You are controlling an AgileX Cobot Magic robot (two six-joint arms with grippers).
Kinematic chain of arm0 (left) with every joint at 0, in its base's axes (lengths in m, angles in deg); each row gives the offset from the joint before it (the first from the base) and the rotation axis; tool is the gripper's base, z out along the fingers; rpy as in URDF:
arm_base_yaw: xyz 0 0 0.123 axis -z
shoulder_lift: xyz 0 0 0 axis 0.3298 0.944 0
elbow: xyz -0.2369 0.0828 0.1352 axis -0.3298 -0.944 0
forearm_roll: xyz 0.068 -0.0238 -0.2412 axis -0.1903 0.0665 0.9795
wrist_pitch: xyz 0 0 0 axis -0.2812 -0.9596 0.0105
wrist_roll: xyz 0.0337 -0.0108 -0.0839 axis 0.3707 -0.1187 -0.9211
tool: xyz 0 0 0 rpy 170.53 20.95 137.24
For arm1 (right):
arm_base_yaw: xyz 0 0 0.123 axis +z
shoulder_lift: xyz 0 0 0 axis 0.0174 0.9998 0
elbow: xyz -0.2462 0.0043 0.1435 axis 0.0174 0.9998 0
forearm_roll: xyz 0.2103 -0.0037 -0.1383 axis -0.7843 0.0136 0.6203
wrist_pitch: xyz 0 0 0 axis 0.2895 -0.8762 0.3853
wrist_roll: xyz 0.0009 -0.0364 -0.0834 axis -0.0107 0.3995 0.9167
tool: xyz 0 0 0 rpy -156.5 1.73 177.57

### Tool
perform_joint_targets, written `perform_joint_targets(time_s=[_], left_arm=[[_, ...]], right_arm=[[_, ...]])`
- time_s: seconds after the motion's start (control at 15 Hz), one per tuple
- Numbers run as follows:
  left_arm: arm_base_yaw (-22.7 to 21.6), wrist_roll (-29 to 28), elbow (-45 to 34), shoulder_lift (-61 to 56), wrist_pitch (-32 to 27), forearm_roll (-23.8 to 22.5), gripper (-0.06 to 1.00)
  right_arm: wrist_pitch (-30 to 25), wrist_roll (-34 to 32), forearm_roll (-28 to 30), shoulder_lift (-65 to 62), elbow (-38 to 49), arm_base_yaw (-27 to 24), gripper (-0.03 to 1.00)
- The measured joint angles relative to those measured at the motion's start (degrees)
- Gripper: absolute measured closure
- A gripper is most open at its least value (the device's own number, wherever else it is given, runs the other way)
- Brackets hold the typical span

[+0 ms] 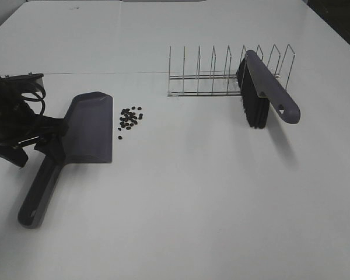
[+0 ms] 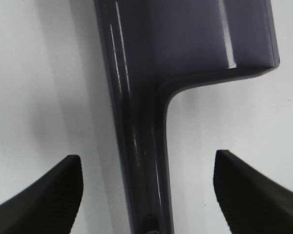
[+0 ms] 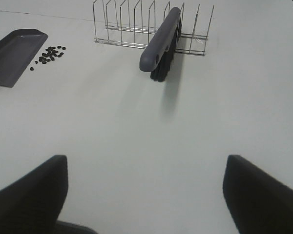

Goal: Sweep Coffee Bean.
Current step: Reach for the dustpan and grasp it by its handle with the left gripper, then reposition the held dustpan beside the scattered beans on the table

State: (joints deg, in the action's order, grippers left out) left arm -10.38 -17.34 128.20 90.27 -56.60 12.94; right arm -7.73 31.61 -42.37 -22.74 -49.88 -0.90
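Currently: left gripper (image 2: 147, 158) straddles the handle of the pan (image 1: 90, 125), just below where handle meets scoop. Jaws wide apart, bare table showing between each pad and the handle, so nothing gripped; judged to be lined up for a close on the handle. Pan lies flat on the table (image 1: 210, 198), open lip facing the beans (image 1: 130, 117), which sit in one loose cluster just beside that lip, touching neither the pan nor anything else (a couple of strays at the cluster's near edge). Layout makes sense: with the lip toward the pile, a short push should get them in. Brush (image 1: 268, 87) stands in the wire rack (image 1: 198, 76), well apart from the beans on the right arm's side, bristles down, handle slanting out of the rack; parked so the handle is free to grab. Right gripper (image 3: 146, 195) hangs over bare table, jaws wide apart, empty, facing the brush from a distance. Judgement: task at its start, no bean in the pan, neither tool picked up. Next needs: left closes squarely on the handle so the pan does not twist; right takes the brush handle without tipping the rack. Risk: beans likely roll easily, a fast stroke would scatter them
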Motion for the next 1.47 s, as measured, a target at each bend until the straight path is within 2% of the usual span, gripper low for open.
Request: perform_joint_targets(time_s=[0.27,0.47,0.67,0.8,0.93,1.13,1.47], left_arm=[[2.06,-0.17,0.06,2.46,2.01,-2.29,0.24],[4.35,-3.61,0.06,3.61,3.61,-4.81,0.24],[4.7,-8.02,0.11,6.36,4.35,-7.85,0.24],[4.7,-8.54,0.46,6.93,4.64,-8.14,0.26],[4.7,-8.71,0.46,7.05,4.76,-8.71,0.32],[4.7,-10.31,0.52,7.22,5.67,-9.05,0.6],[4.7,-12.83,0.74,7.33,5.79,-8.82,0.59]], right_arm=[[0.0,0.0,0.0,0.0,0.0,0.0,0.21],[0.0,0.0,0.0,0.0,0.0,0.0,0.21],[0.0,0.0,0.0,0.0,0.0,0.0,0.21],[0.0,0.0,0.0,0.0,0.0,0.0,0.21],[0.0,0.0,0.0,0.0,0.0,0.0,0.21],[0.0,0.0,0.0,0.0,0.0,0.0,0.21],[0.0,0.0,-0.06,0.0,0.0,0.0,0.21]])
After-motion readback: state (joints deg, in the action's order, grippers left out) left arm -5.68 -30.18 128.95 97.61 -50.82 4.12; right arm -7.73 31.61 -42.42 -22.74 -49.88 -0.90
